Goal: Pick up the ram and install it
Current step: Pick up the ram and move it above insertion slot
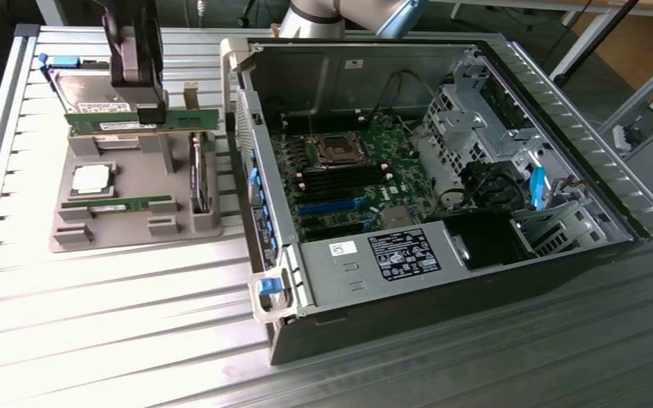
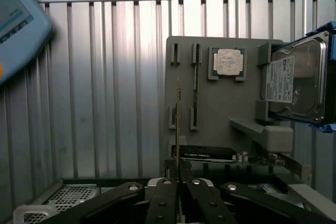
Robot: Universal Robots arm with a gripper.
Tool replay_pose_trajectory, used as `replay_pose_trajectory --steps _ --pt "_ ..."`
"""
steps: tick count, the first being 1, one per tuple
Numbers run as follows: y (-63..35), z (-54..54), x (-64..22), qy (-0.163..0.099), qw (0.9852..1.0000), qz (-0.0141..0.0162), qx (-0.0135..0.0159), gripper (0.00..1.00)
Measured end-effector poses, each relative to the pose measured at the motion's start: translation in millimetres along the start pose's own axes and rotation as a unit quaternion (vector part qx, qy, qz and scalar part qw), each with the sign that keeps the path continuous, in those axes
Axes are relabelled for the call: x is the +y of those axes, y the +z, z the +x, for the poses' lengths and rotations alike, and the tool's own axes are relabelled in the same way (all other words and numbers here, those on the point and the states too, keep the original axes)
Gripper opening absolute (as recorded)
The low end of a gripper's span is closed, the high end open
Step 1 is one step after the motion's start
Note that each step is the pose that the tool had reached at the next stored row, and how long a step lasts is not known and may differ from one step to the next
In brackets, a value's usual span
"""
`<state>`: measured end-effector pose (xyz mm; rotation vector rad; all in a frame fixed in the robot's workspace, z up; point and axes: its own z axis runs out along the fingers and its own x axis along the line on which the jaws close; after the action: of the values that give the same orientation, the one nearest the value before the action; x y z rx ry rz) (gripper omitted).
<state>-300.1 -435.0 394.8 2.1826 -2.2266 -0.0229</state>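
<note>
The claw is pinching the ram by its upper edge, the fingers pressed against its two flat sides; the ram hangs level over the far part of the grey holder, lifted out of it. In the wrist view the ram shows edge-on as a thin line above its empty supports. A second ram stick lies in the holder, near the CPU chip; a hard drive rests at the holder's end. The open computer case lies on the slatted metal surface, at the exterior view's right, with its motherboard exposed.
</note>
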Motion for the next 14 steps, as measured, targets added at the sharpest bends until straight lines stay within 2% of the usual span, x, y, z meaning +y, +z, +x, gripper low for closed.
replay_pose_trajectory --steps 14 --pt "-1.3 -0.9 -46.4 -0.001 1.0000 0.0000 0.0002 0.12"
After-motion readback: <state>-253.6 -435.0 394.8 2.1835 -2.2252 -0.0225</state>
